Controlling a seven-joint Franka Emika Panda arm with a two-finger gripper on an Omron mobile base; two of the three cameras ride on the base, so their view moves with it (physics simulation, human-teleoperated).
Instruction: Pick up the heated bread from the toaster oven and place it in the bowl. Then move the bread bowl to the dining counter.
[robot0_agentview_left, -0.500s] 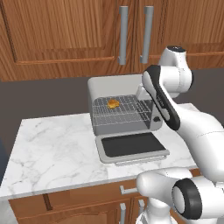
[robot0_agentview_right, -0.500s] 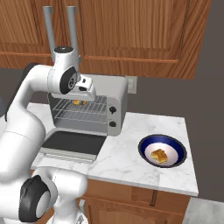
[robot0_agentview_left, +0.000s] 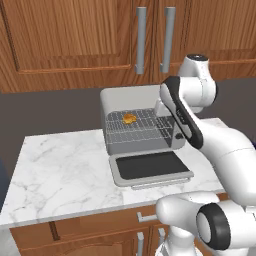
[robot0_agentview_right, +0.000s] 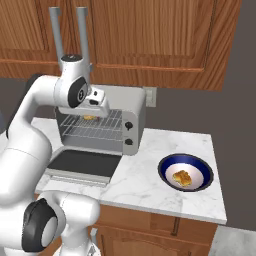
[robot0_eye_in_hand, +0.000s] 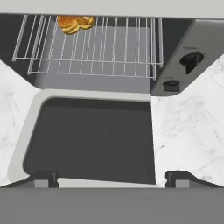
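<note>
Open end effector (robot0_eye_in_hand: 112, 178) above toaster-oven door (robot0_eye_in_hand: 89, 140)

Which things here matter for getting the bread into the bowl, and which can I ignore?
For the job:
- heated bread on the rack
- toaster oven, door dropped open
- bowl, right of the oven
- gripper, open, empty

Ignore:
- second bread piece already in the bowl
- wall cabinets
- drawers under the worktop

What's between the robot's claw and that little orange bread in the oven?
In the hand view, the dropped door and bare wire rack lie between the open gripper and the heated bread.
</note>
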